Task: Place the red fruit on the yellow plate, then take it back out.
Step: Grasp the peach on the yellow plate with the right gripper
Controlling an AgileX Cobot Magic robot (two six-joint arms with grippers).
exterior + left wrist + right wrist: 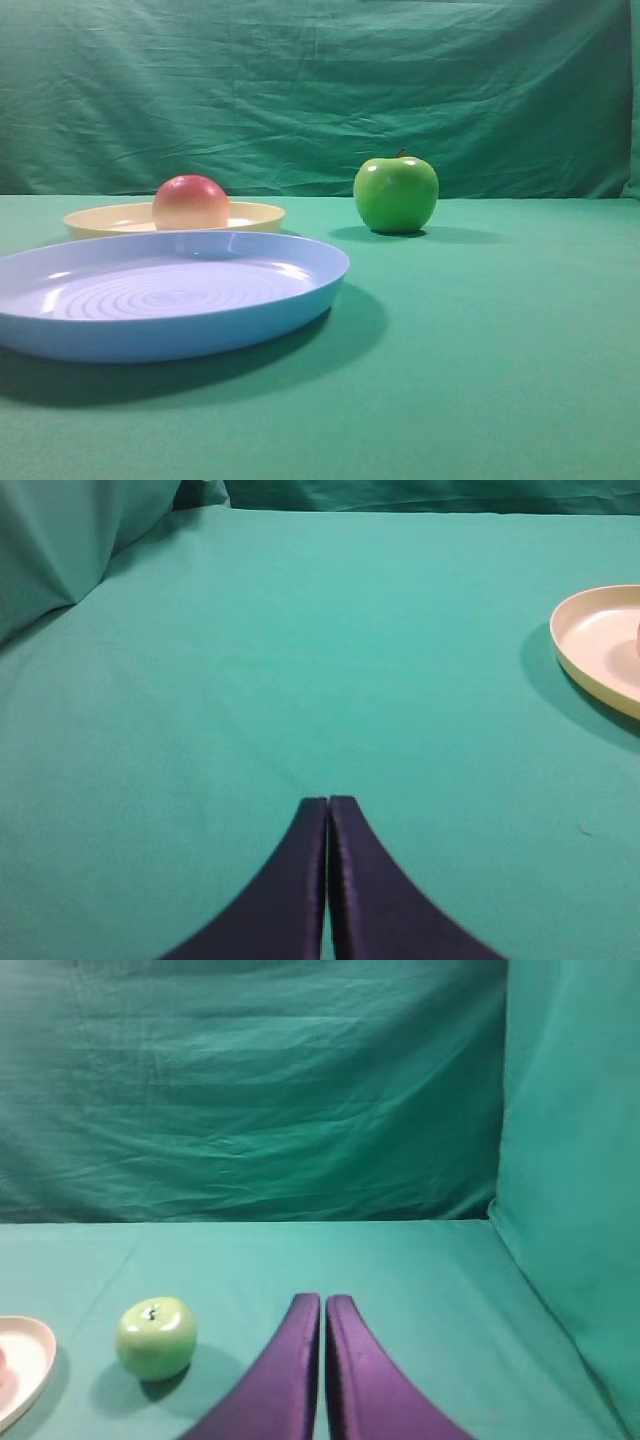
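Closest to me, the left gripper (328, 800) hangs low over bare green cloth with its dark fingers (300, 880) clenched tip to tip, nothing between them. The right gripper (322, 1300) is the same, purple-tinted fingers (350, 1380) pressed together and empty above the desk (500, 350). A wide light-blue plate (170, 335) with ringed grooves sits nearest in the high view, holding nothing. Ahead and to the right of the left fingers lies the yellow plate (590, 645), well apart from them. The red fruit (191, 203) rests on that plate, just behind the blue one's far rim; in the left wrist view only a sliver at the frame edge might be it, too little to be sure. The green apple (156, 1337) stands upright on the cloth, ahead and to the left of the right fingers, beside the yellow plate but apart from it. Wrinkled green backdrop cloth (320, 90) closes the far side.
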